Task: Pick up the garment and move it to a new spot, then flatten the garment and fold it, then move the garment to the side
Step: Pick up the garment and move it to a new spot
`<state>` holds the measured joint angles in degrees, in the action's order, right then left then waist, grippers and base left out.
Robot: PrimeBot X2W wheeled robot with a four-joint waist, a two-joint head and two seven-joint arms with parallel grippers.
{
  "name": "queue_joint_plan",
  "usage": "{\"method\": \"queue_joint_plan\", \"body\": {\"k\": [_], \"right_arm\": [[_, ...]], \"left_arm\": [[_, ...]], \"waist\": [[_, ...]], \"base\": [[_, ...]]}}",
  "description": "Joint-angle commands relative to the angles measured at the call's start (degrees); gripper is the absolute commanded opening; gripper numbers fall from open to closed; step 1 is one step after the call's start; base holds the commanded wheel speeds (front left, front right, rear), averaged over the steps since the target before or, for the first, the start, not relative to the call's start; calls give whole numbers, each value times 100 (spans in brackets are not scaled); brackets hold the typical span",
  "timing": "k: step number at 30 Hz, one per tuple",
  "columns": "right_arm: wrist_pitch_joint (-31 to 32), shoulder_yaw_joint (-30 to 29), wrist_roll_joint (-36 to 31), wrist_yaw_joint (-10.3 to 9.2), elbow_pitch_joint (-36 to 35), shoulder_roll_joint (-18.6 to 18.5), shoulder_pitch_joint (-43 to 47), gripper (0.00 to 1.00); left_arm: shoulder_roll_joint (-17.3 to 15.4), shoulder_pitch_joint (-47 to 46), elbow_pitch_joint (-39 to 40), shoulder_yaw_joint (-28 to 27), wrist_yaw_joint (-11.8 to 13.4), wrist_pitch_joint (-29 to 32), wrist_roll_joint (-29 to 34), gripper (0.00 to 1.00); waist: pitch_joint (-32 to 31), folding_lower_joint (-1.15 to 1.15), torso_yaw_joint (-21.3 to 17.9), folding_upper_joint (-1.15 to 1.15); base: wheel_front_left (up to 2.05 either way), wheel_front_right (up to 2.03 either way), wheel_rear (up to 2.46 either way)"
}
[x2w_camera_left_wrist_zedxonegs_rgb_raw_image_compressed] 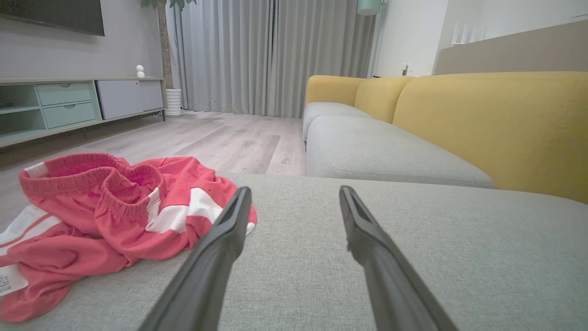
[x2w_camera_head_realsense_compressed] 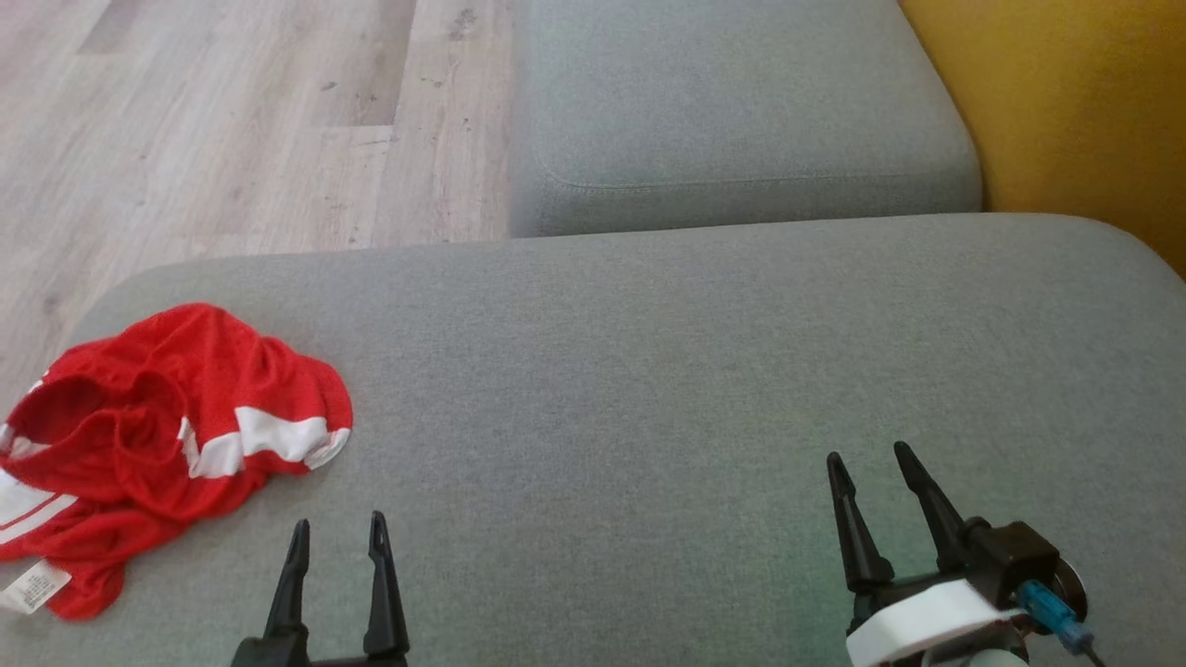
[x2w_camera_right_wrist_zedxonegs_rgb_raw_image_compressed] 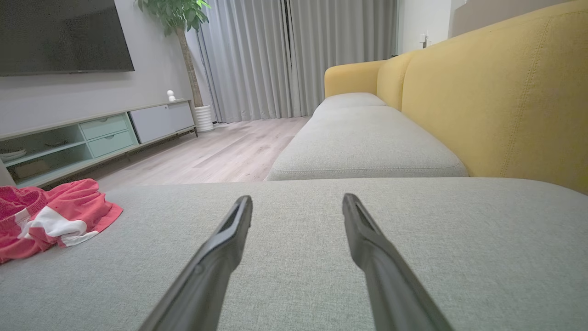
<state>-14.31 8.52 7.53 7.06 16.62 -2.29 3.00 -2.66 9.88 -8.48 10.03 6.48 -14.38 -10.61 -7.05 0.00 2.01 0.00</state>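
The crumpled red garment point(x2w_camera_head_realsense_compressed: 157, 435) lies at the left end of the grey sofa cushion point(x2w_camera_head_realsense_compressed: 649, 371), cut off by the head view's left edge; the left wrist view adds its elastic waistband point(x2w_camera_left_wrist_zedxonegs_rgb_raw_image_compressed: 69, 174), one finger point(x2w_camera_left_wrist_zedxonegs_rgb_raw_image_compressed: 225, 234) covering a hem corner; left gripper point(x2w_camera_head_realsense_compressed: 338, 521) and right gripper point(x2w_camera_head_realsense_compressed: 867, 451) hover empty, fingers apart.
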Motion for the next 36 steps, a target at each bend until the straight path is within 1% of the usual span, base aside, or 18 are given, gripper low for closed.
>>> {"method": "queue_joint_plan", "body": {"k": [1,4,8,9,16,17,21,25,30,36], "right_arm": [[-69,109,-25,43,-147,-59,-135,100],[-69,143,-16,43,-147,-59,-105,100],[-69,170,-3,43,-159,-59,-77,100],[-69,187,18,43,-175,-59,-56,100],[-69,275,112,43,-201,-59,-7,100],[-69,275,112,43,-201,-59,-7,100],[-69,328,156,43,-211,-59,-20,100],[-69,376,180,43,-211,-59,-40,100],[-69,431,137,43,-176,-59,-116,100],[-69,468,86,43,-128,-59,-215,100]], "left_arm": [[-21,-209,131,-134,-32,-62,24,100],[-21,-209,89,-158,-33,-62,35,100],[-21,-205,59,-171,-49,-62,66,100],[-21,-208,45,-194,-66,-62,95,100],[-21,-174,39,-318,-135,-62,214,100],[-21,-174,39,-318,-135,-62,214,100],[-21,-139,59,-416,-160,-62,256,100],[-21,-103,87,-517,-162,-62,279,100],[-21,-92,167,-608,-118,-62,227,100],[-21,-97,213,-627,-57,-62,201,100]], "waist": [[-18,0,45,0],[-27,0,156,0],[-37,0,426,0],[-41,0,608,0],[-68,0,1368,0],[-68,0,1368,0],[-55,0,1754,0],[-31,0,2042,0],[76,0,2203,0],[132,0,2262,0]], "base": [[0,0,0],[0,0,0],[0,0,0],[0,0,0],[0,0,0],[0,0,0],[0,0,0],[0,0,0],[0,0,0],[0,0,0]]}}
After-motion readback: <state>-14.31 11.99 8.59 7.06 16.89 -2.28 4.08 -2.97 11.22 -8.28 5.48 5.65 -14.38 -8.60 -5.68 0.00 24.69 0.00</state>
